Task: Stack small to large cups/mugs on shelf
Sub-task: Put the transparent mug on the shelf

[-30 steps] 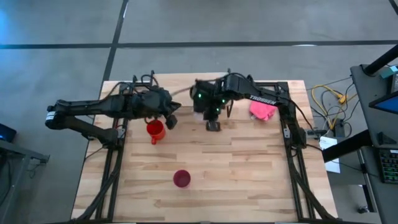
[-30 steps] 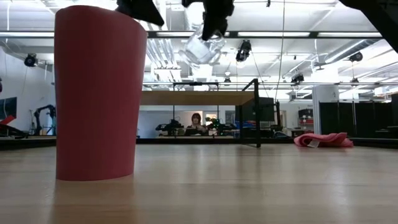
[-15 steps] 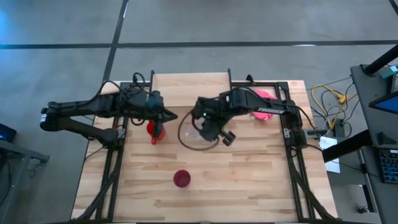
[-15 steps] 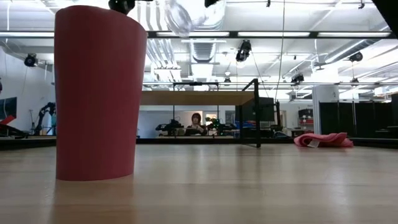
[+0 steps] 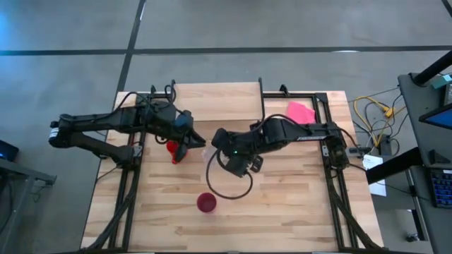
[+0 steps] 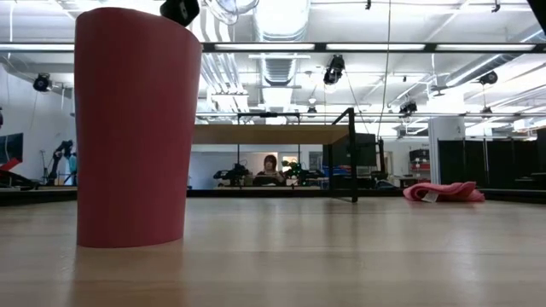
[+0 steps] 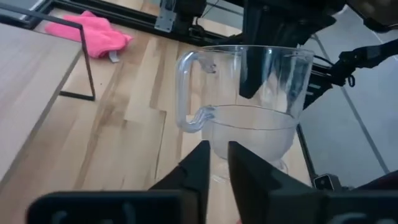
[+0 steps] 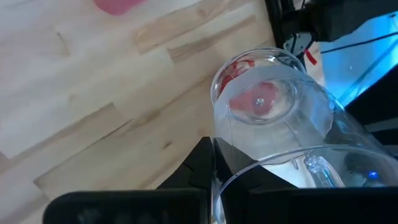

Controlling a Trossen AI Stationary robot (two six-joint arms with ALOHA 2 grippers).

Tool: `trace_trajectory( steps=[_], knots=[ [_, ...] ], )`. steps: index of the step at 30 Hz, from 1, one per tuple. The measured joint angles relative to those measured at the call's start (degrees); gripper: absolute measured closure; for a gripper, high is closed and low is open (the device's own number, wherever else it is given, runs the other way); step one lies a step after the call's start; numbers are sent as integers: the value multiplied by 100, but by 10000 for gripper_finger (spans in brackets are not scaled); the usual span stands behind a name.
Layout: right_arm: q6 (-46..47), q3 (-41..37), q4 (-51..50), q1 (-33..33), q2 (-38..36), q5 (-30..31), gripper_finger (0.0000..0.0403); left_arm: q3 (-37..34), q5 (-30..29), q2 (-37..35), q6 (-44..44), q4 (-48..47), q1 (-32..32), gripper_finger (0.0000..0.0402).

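Note:
My right gripper [image 5: 220, 152] is shut on the clear glass cup [image 7: 249, 106], held high above the table's middle; only the cup's lower edge [image 6: 227, 8] shows in the low view. My left gripper [image 7: 217, 163], fingers nearly together, hovers just short of the cup's base, above the red-orange mug [image 5: 174, 150], which stands on the table. The magenta tumbler [image 5: 206, 203] stands upright nearer the near edge and fills the left of the low view [image 6: 136, 128]. The shelf [image 5: 217, 92] stands at the far edge [image 6: 269, 134]. My right gripper pinches the glass cup's wall at the rim [image 8: 231, 163], apparently one finger inside and one outside, coming from the table's right. The cup is lifted clear and tipped, its base [image 8: 260, 99] turned toward the red mug, its handle [image 8: 317, 165] near the fingers. Whether my left gripper touches the cup cannot be told.
A pink cloth [image 5: 300, 111] lies right of the shelf near the far edge [image 6: 444, 191]. Black frame rails [image 5: 127, 190] run along the table's left and right sides. A dark cable loop [image 5: 229, 185] hangs below my right arm. Bare wood lies right of the tumbler.
My right gripper has carried the glass cup from beside the shelf toward the table's near left, up to my left gripper over the red mug, and has raised it almost out of the low view's top. The cup has tipped. The pink cloth still shows.

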Motion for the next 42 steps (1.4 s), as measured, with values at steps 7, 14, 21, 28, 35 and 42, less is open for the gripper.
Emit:
trace_trajectory(
  steps=[7,14,21,28,35,42],
  knots=[
    [-27,0,14,168,0,9,394,88,2,-59,46,-3,167,285],
    [-361,0,259,301,0,15,394,107,858,-133,183,192,282,274],
    [-735,-8,807,321,0,341,394,162,1714,-102,149,593,366,274],
    [-749,-9,885,321,0,456,394,155,1792,-154,144,594,560,274],
    [-773,-7,963,472,0,703,395,133,1816,-112,140,588,799,274],
    [-753,-7,930,470,0,916,395,129,2029,-59,139,595,848,274]
  ],
)
